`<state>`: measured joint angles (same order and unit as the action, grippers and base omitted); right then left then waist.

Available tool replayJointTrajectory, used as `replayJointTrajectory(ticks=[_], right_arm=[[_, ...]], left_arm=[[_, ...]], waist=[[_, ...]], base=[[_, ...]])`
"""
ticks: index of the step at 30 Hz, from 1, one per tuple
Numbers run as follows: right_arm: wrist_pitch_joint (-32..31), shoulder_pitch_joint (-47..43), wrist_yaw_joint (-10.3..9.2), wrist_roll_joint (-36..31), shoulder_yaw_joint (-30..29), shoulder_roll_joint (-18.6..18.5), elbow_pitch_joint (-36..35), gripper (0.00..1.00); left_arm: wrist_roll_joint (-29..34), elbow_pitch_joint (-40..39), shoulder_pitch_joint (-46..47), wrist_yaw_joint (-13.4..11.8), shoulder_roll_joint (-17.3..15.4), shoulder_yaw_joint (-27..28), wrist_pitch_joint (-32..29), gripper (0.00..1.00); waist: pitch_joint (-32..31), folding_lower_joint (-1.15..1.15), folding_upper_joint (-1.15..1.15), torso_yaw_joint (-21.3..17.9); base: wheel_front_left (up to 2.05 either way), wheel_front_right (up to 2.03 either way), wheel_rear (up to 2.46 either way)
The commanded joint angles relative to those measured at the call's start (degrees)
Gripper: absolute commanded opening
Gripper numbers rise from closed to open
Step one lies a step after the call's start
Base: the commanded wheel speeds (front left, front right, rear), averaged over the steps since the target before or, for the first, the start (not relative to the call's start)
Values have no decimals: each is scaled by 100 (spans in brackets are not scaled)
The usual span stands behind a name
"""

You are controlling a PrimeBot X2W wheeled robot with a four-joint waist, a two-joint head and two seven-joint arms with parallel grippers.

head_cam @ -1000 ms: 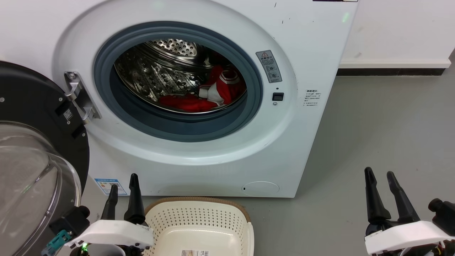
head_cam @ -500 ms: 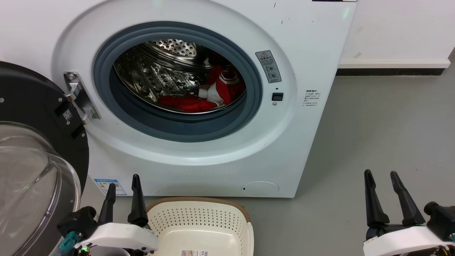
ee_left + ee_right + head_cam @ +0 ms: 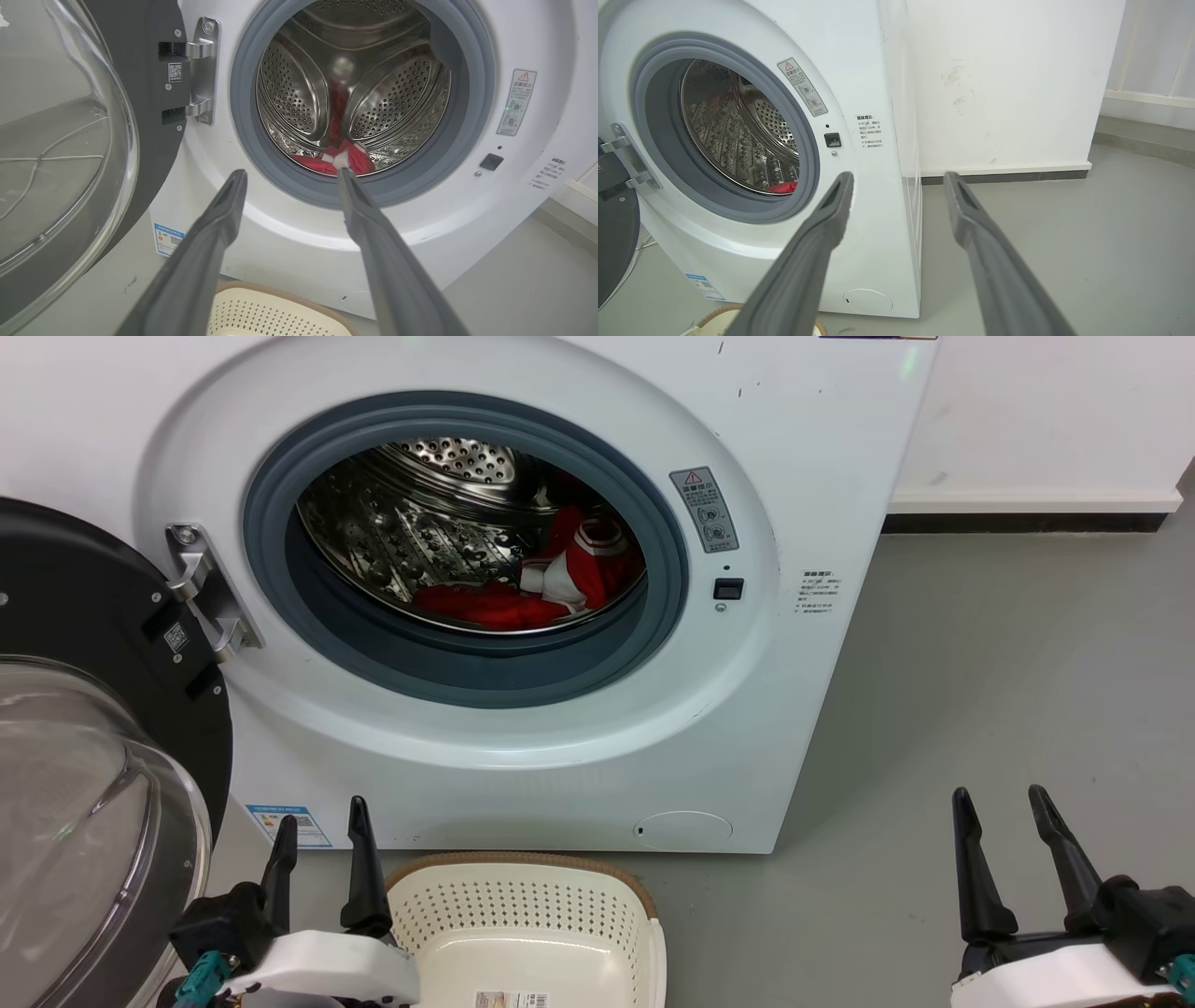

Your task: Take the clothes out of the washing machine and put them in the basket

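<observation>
Left gripper: 2 fingers apart, holding nothing, just beside basket.
Right gripper: fingers apart, holding nothing, above floor.
Basket: just before washing machine.
Door: open, left.
Clothes: red, inside drum, low right.

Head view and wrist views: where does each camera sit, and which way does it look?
Head view: on the robot's head, looking forward and down at the washing machine, the clothes in its drum and the basket; left gripper and right gripper, both open, at the bottom.
Left wrist view: on the left wrist, looking along its two fingers into the drum.
Right wrist view: on the right wrist, past its fingers at the machine's right side and wall.
All three share the drum and clothes.
</observation>
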<state>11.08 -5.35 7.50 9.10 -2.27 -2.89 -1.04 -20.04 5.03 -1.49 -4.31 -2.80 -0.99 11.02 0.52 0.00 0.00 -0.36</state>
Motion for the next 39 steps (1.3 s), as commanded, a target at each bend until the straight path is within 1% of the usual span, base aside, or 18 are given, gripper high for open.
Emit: replayJointTrajectory(ticks=[1, 26, 34, 39], right_arm=[[47, -50, -2, -137, -8, 0, -83, 100], [327, -282, -2, -1125, -49, 2, -211, 100], [411, -332, -2, -1373, -70, 3, -230, 100], [416, -346, -2, -1264, -63, 3, -184, 100]], left_arm=[[157, -63, -10, -31, -11, 1, 55, 100], [1197, -31, -148, -123, -12, -87, 338, 100], [1318, -10, -191, -88, -11, -83, 420, 100], [1221, 34, -209, -8, -11, -49, 420, 100]], waist=[[2, 0, 0, 3], [-12, 0, 0, 0], [-16, 0, 0, -2], [-22, 0, 0, -11]], base=[[0, 0, 0], [0, 0, 0], [0, 0, 0], [0, 0, 0]])
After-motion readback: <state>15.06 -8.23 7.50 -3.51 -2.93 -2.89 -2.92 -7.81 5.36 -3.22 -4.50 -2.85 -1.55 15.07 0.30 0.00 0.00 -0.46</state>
